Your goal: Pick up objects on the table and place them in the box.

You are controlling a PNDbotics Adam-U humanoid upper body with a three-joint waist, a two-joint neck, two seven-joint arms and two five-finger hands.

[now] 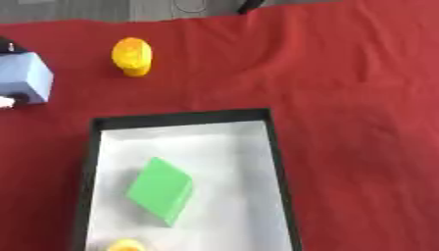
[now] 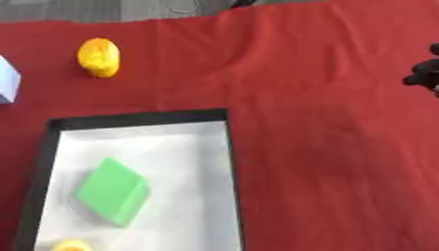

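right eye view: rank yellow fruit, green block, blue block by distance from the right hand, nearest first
From the right hand, at the right edge:
1. Green block, inside the box, lower left.
2. Yellow fruit, on the cloth, upper left; close to the green block's distance.
3. Blue block, far left edge.

Both views pretty soft and blurry, edges smeared. Light's even and bright, barely any shadows; the box (image 1: 279, 162) floor looks washed out, the red cloth (image 1: 360, 98) a bit darker lower right
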